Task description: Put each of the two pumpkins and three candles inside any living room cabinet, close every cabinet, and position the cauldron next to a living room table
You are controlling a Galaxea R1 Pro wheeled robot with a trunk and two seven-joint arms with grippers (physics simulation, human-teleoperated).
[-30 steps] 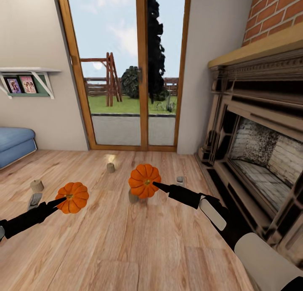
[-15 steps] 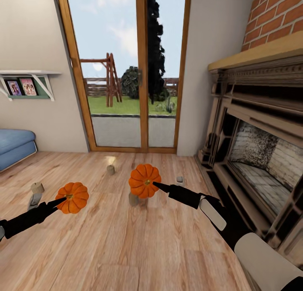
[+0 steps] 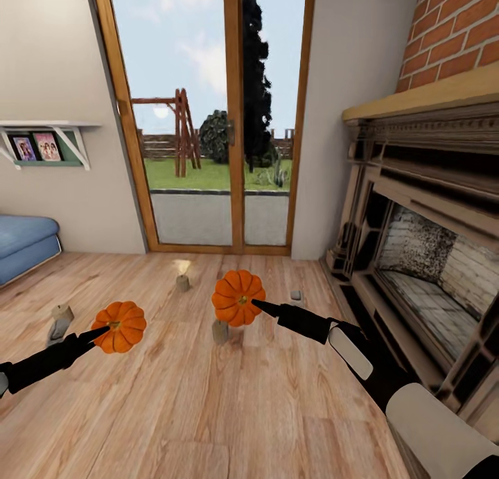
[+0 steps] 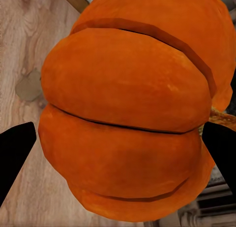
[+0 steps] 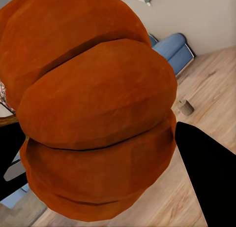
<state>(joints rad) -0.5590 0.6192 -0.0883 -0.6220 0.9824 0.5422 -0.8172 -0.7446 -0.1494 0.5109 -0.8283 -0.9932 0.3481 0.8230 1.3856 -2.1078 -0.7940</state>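
- While each gripper is clamped on a bright-orange ribbed pumpkin, left gripper [image 3: 104,330] on one [image 3: 119,325], right gripper [image 3: 255,303] on another [image 3: 238,297], both are airborne.
- Three stubby tan candles [image 3: 182,282] remain on the wooden floor [image 3: 208,410]; stowing, by this evidence, is outstanding.

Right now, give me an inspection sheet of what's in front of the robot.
Surface: wooden floor, bare planks.
Job's things: left pumpkin and right pumpkin, each held off the floor; three candles standing on the floor, near one, far one, left one.
Clutter: two small grey blocks on the floor.
Grippers: left pincer shut on left pumpkin; right pincer shut on right pumpkin.
Cables: nothing seen.
Surroundings: glass doors, fireplace, blue sofa, wall shelf.
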